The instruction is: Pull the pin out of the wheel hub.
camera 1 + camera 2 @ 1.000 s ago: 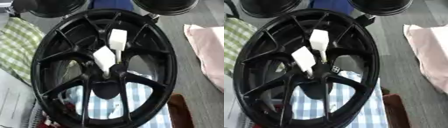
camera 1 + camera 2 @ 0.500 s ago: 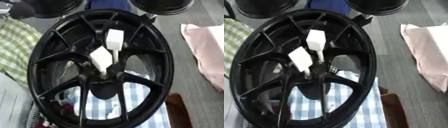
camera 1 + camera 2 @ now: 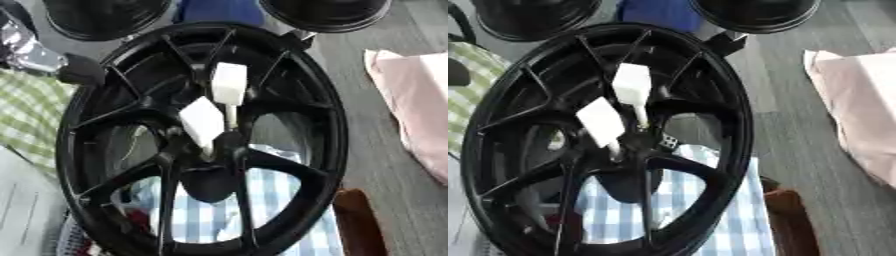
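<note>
Protruding white pins (image 3: 203, 121); black wheel hub (image 3: 203, 165)

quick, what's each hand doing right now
Left hand: only a dark and silver part shows at the upper left beside the wheel; fingers cannot be told.
Right hand: not in view.
</note>
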